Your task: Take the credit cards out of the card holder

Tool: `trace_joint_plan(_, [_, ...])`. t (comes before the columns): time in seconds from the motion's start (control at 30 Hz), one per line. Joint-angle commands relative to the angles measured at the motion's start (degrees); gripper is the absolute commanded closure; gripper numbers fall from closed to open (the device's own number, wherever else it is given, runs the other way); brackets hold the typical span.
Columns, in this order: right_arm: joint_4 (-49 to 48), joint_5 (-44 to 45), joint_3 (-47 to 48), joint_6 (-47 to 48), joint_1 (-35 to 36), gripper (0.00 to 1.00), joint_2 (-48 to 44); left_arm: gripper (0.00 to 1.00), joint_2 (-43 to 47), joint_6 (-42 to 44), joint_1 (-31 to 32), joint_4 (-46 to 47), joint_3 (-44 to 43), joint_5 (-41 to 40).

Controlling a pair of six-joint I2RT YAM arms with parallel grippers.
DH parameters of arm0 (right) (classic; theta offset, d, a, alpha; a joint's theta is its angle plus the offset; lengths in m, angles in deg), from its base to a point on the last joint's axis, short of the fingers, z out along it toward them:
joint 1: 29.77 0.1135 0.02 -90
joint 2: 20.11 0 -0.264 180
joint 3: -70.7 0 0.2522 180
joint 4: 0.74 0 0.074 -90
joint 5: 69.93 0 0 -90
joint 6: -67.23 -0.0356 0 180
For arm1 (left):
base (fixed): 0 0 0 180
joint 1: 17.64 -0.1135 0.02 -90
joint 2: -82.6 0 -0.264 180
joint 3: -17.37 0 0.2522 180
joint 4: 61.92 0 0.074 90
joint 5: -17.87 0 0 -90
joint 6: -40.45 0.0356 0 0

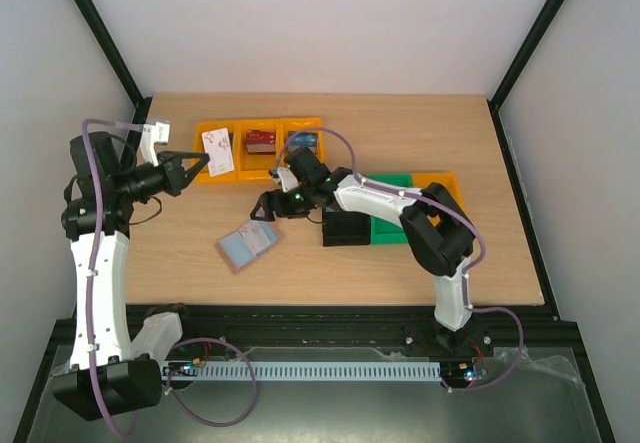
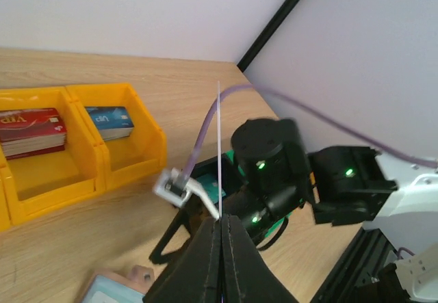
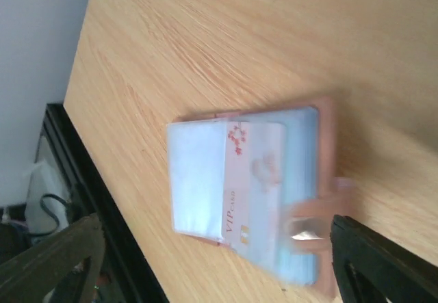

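My left hand (image 1: 203,159) is clamped shut on a white card (image 1: 217,153) with pinkish marks. It holds the card off the desk (image 1: 400,123) in the upper left of the overhead view, in front of the left end of the yellow bins (image 1: 270,176). From the left wrist camera the card (image 2: 219,146) shows only as a thin pale edge rising from the closed fingers (image 2: 205,255).

My right hand (image 1: 262,210) sits centre frame in the overhead view, just above the card holder (image 1: 246,246). Its fingers (image 3: 55,262) stand wide apart at the bottom corners of the right wrist view, with nothing gripped between them. I cannot tell whether a fingertip touches the holder.

The card holder (image 3: 301,146) lies opened flat on the desk — pale blue inside, pinkish rim. A pale pink card (image 3: 253,173) printed "VIP card" is tucked in it.

Further out, the yellow bins hold a red stack (image 1: 260,141) and a blue stack (image 1: 303,141) of cards. To the right of centre sit a black bin (image 1: 345,228) and green bins (image 1: 390,231).
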Motion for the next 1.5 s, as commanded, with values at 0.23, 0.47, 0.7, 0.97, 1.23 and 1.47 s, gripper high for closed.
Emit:
trace_joint_plan(0.23, [0.10,-3.18,-0.39,23.94,-0.18,0.02,-26.31,0.98,1.25,5.36,1.12,-4.03,-0.55,11.44])
trace_joint_plan(0.47, [-22.86,-8.16,-6.21,13.08,-0.31,0.12,-32.01,0.98,1.02,12.09,1.80,-9.55,-2.79,18.13])
trace_joint_plan(0.7, [-24.27,-5.21,-3.12,7.67,-0.32,0.49,-28.66,0.98,0.89,18.27,1.95,-15.06,-4.73,21.35])
trace_joint_plan(0.97, [-32.70,-14.21,-3.60,0.40,-0.17,0.67,-25.86,0.98,0.45,20.92,1.93,-17.06,-5.48,21.62])
trace_joint_plan(1.23, [-34.98,-15.78,-3.45,-1.12,0.97,0.93,-24.86,0.98,0.47,20.48,1.98,-16.58,-5.12,21.38])
trace_joint_plan(1.47, [-31.64,-12.44,-2.76,-3.84,0.20,0.98,-24.71,0.87,1.22,8.45,2.06,-6.47,-2.03,16.85])
